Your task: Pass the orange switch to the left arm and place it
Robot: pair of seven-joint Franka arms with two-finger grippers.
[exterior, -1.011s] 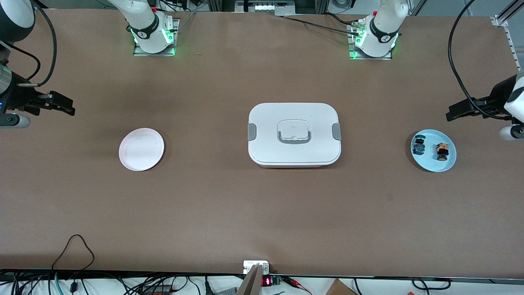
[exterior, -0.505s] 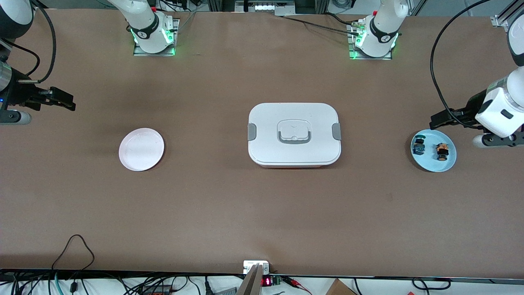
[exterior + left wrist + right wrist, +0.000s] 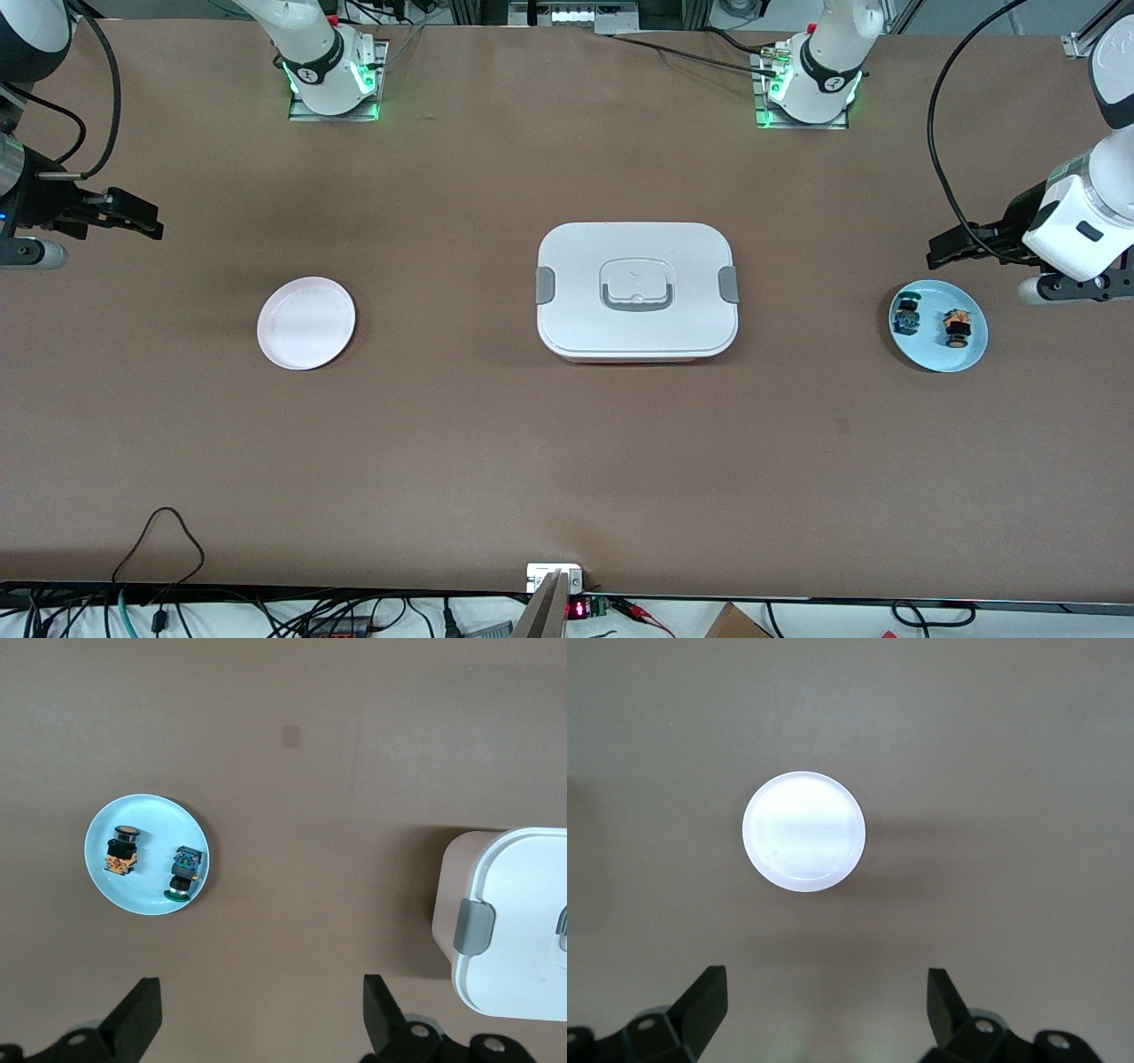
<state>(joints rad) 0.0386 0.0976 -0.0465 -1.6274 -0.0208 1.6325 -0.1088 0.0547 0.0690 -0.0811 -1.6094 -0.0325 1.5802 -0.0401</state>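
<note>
Left end effector [image 3: 941, 252]: wide open, empty, middle right, above round blue plate [image 3: 969, 358].
Right end effector [image 3: 142, 224]: open, empty, waiting.
Advice: centre over tiny orange-tan switch [image 3: 955, 327], avoid blue part [image 3: 906, 317].

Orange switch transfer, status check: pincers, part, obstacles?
Left pincer open, over table by light-blue round plate. Right pincer open, waiting. Tiny orange-tan switch on plate, untouched. Large white lidded box mid-table, between plates.

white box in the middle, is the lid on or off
On. The white box has its lid seated flat, with the grey side latches lying against its ends and the recessed handle lying flat.
</note>
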